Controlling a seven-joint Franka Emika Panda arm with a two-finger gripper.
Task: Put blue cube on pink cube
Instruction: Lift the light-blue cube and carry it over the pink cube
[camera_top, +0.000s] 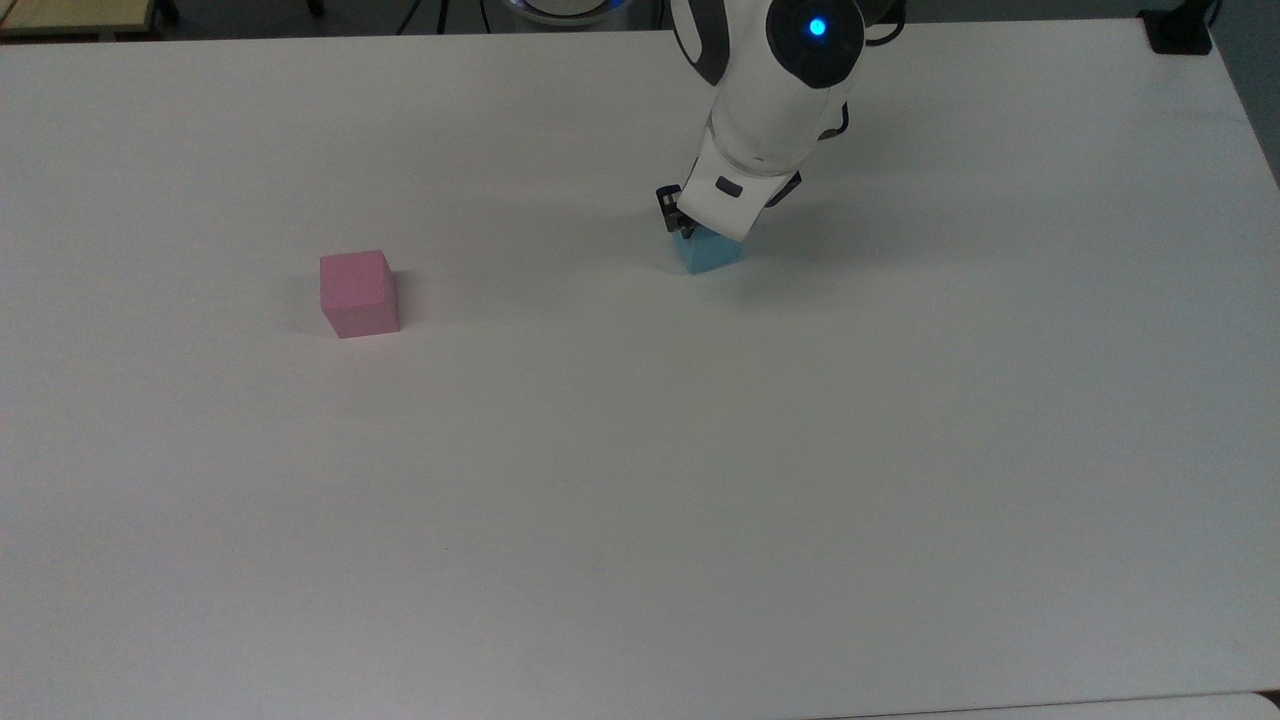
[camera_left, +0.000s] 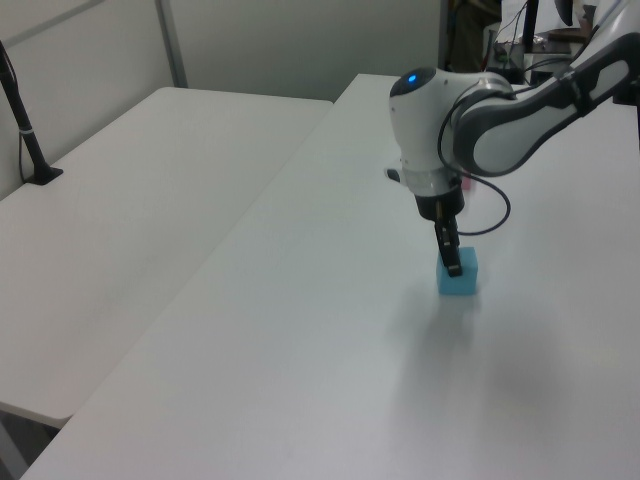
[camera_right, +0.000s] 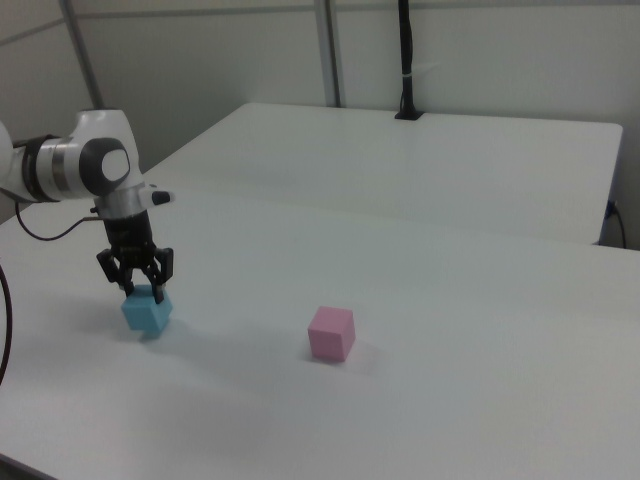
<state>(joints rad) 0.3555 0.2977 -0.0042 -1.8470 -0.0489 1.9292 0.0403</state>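
Note:
The blue cube (camera_top: 716, 255) stands on the white table (camera_top: 640, 480), right of centre near the far edge in the top view. My gripper (camera_top: 703, 236) points straight down over it, its fingers pressed on opposite sides of the cube's upper part, shut on it. The right view has the gripper (camera_right: 143, 290) astride the blue cube (camera_right: 146, 316), which still rests on the table. The pink cube (camera_top: 358, 292) sits alone well off to the top view's left, and in the right view the pink cube (camera_right: 331, 333) is to the right of the blue one.
A second white table (camera_left: 150, 200) adjoins this one, with a black pole (camera_left: 25, 130) clamped at its far side. A black clamp (camera_top: 1180, 30) sits at the top view's upper right corner. A cable (camera_left: 495, 215) loops from the arm's wrist.

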